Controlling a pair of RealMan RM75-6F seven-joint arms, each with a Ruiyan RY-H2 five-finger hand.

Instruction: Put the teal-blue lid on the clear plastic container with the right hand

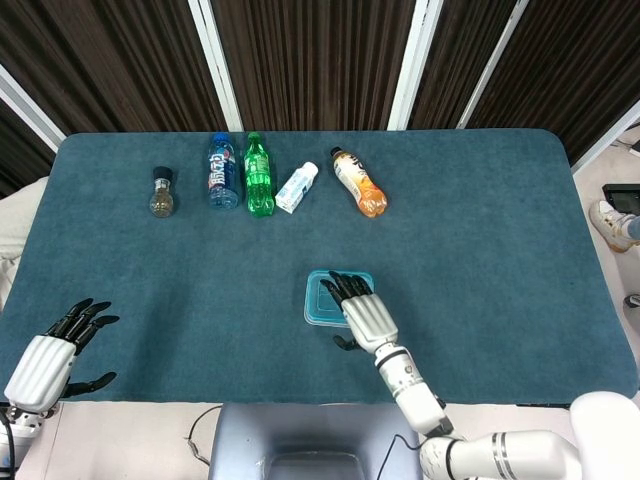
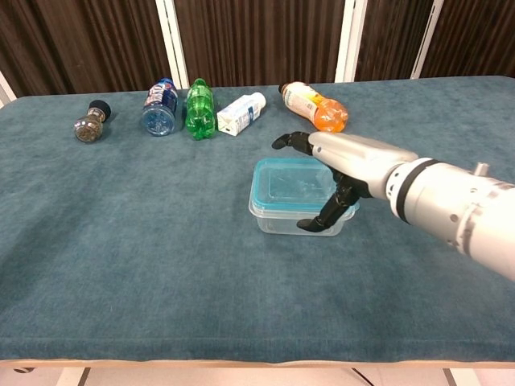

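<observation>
The teal-blue lid (image 2: 291, 182) lies on top of the clear plastic container (image 2: 283, 219), near the middle of the table. In the head view the lid (image 1: 322, 297) shows as a teal rectangle partly under my right hand (image 1: 364, 315). My right hand (image 2: 346, 158) lies flat over the lid's right part. Its fingers are spread and reach past the far edge, and its thumb hangs down by the container's front right corner. It grips nothing. My left hand (image 1: 52, 353) hovers open at the table's near left corner, far from the container.
Along the far side lie a small spice jar (image 1: 162, 192), a blue bottle (image 1: 222, 172), a green bottle (image 1: 258, 175), a small white bottle (image 1: 297, 187) and an orange bottle (image 1: 358, 182). The table's near edge runs just behind my right wrist.
</observation>
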